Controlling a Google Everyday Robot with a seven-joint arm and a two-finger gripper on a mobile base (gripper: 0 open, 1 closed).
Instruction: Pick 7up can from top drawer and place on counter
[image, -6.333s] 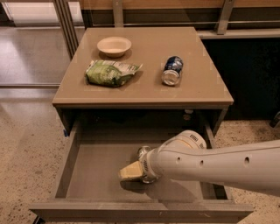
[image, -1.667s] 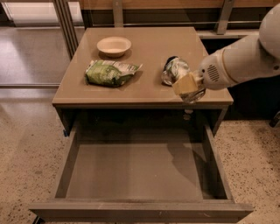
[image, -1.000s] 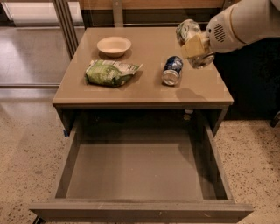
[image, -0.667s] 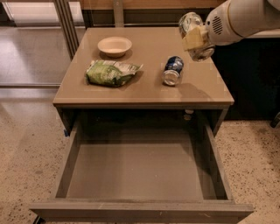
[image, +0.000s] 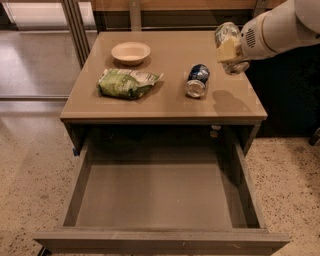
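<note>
Counter (image: 165, 102), bowl (image: 130, 52), green bag (image: 127, 83), blue can (image: 198, 80) (on its side), pincer (image: 231, 52) gripping 7up can (image: 226, 33) above right edge

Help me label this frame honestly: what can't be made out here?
Camera view:
- 7up can: markings mostly covered by the gripper holding it above the counter's right side.
- Arm: cut off by the top and right edges.
- Top drawer: front panel cut by the bottom edge.
- Blue can: print too small.
</note>
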